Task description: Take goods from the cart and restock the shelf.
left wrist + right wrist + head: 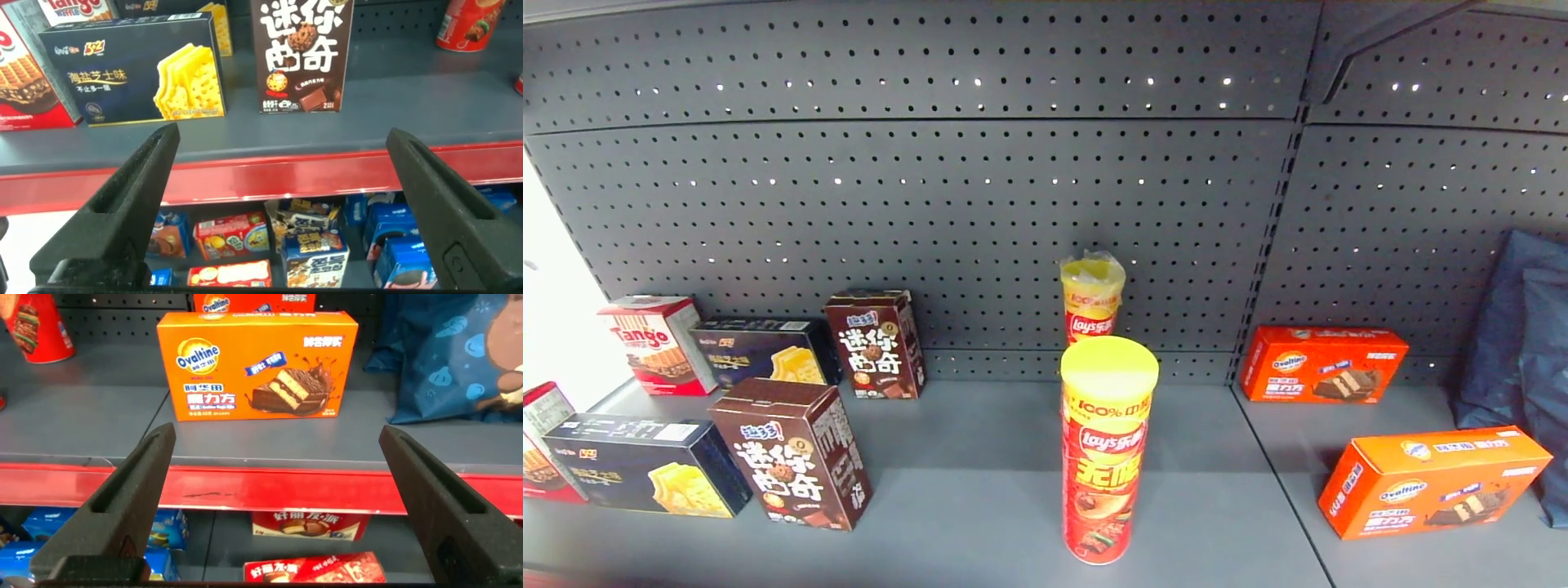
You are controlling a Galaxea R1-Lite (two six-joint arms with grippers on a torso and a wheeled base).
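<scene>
The grey shelf [980, 490] holds two red chip cans with yellow lids, one in front [1107, 449] and one behind [1091, 302]. In the left wrist view my left gripper [283, 135] hangs open and holds nothing, just before the shelf's red front strip [245, 175], facing a brown cookie box [304, 53] and a dark blue cracker box [139, 69]. My right gripper [278, 431] is open too, in front of the red strip [270, 488], facing an orange chocolate box [257, 366].
On the shelf's left stand a red wafer box [658, 343], dark blue boxes [645, 465] and brown boxes [792, 453]. Two orange boxes [1433, 482] and blue bags [1523, 343] sit at the right. A pegboard wall [980, 204] backs the shelf. The lower shelf [319, 249] holds more packs.
</scene>
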